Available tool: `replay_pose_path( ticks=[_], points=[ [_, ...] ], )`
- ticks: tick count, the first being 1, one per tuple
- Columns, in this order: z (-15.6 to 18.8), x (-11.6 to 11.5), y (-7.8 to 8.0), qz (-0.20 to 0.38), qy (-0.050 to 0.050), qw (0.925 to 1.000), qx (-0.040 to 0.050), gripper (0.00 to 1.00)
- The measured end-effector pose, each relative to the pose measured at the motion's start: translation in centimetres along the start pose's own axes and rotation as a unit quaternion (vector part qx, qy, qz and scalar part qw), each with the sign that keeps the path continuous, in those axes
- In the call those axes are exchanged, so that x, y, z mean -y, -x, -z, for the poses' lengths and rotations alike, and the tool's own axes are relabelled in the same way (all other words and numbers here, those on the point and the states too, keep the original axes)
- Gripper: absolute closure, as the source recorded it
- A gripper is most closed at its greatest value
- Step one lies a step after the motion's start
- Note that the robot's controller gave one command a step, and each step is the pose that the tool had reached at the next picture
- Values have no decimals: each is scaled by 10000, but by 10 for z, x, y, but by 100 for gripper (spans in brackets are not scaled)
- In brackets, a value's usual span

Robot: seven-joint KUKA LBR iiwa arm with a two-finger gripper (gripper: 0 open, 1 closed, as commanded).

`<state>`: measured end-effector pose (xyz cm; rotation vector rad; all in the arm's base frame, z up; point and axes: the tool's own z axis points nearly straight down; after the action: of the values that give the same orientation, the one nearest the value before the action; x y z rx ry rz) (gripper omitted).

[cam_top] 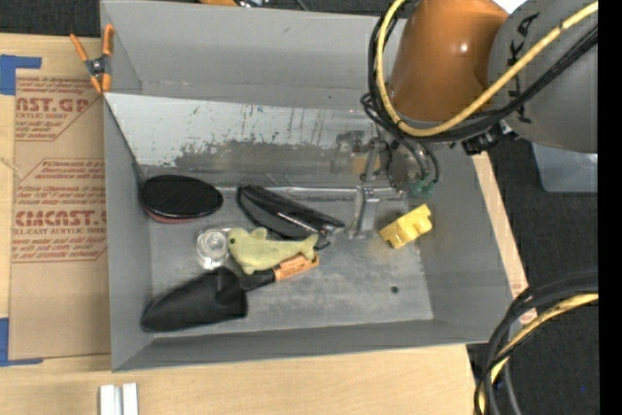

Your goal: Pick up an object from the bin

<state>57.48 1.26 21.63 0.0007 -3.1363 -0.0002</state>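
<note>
Gripper (364, 224) (open or shut unclear) over scuffed grey bin floor (369, 289), seemingly just beside 1 yellow block (405, 226).

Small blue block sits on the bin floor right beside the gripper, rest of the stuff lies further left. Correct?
One thing is off: the block is yellow, not blue, as the camera view shows. The rest stands: it sits on the floor of the bin right beside the gripper, and the other things, such as the black oval disc, lie further left.
</note>
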Motion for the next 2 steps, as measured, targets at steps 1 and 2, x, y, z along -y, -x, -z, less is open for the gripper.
replay_pose_path(
  ticks=[1,2],
  points=[
    [4,0,2,0,2,10000,43,0],
    [-149,-58,-58,-447,22,9990,28,0]
  ],
)
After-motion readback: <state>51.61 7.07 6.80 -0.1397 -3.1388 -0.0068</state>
